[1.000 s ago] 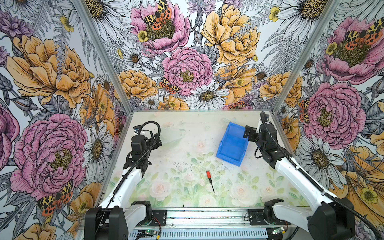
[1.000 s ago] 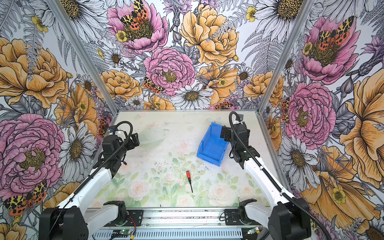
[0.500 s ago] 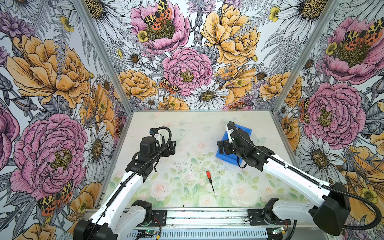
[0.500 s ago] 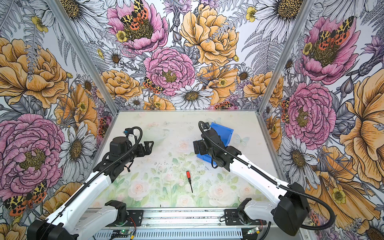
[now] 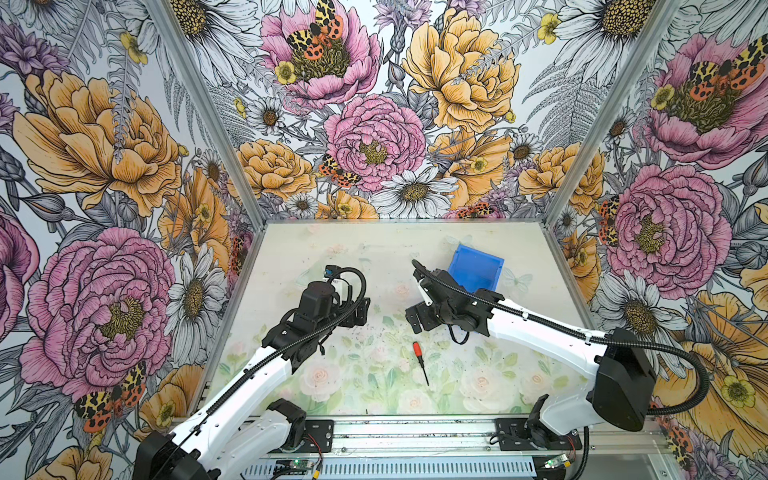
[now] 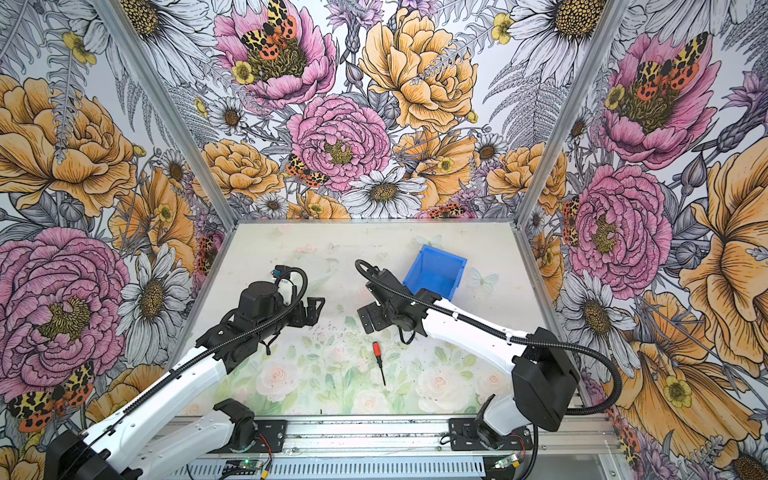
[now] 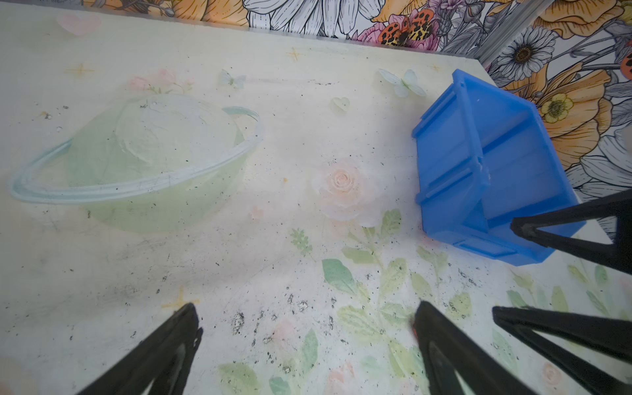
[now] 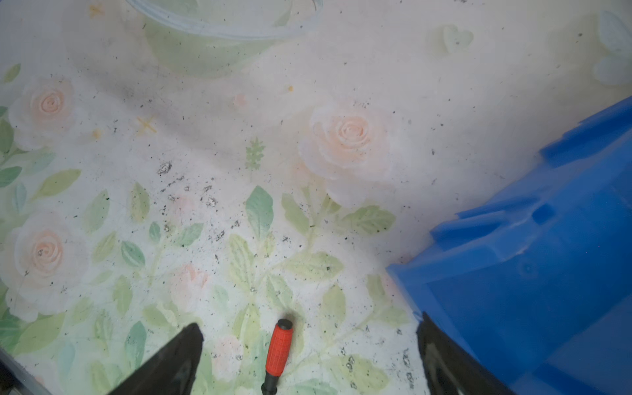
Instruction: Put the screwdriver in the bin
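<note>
Screwdriver [image 5: 417, 351] [image 6: 377, 351] lies flat on the table [image 5: 498, 374], near the front middle, in both top views. The blue bin [image 5: 478, 266] [image 6: 436, 268] sits at the back, right of centre, close to the right arm. Left wrist view: left gripper [image 7: 307, 328] spread wide, holding nothing. Right wrist view: right gripper [image 8: 307, 337] spread wide, red handle [image 8: 279, 345] between its fingers [image 8: 171, 362].

Reaches inward with 2 arms, tips facing each other across the middle, near but apart. Carries the left arm [image 5: 249, 374] low and long, wrist level, left gripper [image 6: 318, 311] spread wide. Bends the right arm [image 5: 540, 332] across toward centre, right gripper [image 5: 415, 322] seemingly tilted downward, fingers [image 8: 178, 355] parted fully.
</note>
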Robot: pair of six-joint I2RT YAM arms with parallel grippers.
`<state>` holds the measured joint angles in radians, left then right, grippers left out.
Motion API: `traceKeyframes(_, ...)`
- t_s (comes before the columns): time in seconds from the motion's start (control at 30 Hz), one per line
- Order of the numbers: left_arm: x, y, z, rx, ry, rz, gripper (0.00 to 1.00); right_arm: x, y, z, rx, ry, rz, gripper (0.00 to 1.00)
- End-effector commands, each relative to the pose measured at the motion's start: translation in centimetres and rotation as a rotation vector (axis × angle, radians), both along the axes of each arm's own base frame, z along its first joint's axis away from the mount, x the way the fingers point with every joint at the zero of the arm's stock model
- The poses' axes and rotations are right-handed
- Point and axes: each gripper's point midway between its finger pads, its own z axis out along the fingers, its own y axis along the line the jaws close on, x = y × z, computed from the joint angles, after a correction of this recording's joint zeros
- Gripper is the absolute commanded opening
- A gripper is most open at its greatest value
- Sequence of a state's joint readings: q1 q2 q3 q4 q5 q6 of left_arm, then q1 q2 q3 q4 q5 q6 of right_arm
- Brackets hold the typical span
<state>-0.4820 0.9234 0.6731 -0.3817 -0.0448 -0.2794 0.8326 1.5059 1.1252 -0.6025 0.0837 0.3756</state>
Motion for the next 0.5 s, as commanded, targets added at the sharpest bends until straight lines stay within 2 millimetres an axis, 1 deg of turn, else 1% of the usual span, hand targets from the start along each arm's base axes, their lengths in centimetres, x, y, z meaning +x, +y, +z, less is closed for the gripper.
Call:
traceKeyframes(0.0, -0.4, 1.2, -0.2, 0.032, -0.009, 0.052, 0.99, -1.0, 0.3, -1.0, -0.025, 0.08, 0.0, 0.98)
traceKeyframes(0.13, -1.0, 1.8, -0.4, 0.039, -0.003, 0.067, 0.99, -1.9, 0.8, -1.8, -0.035, 0.109, 0.006, 0.96)
traceKeyframes(0.23, -1.4, 2.0, -0.2, 0.034, -0.011, 0.068, 0.99, -2.9, 0.8, -3.2, -0.053, 0.158, -0.001, 0.94)
traceKeyframes(0.33, -2.0, 1.9, 0.3, 0.012, -0.023, 0.056, 0.99, -3.8, 0.9, -4.5, -0.067, 0.203, -0.017, 0.88)
traceKeyframes(0.4, -2.5, 1.6, 0.9, -0.015, -0.039, 0.035, 0.99, -4.2, 1.3, -5.2, -0.079, 0.218, -0.016, 0.83)
traceKeyframes(0.47, -3.0, 1.1, 1.4, -0.041, -0.048, 0.011, 0.99, -4.4, 1.6, -5.9, -0.089, 0.233, -0.022, 0.8)
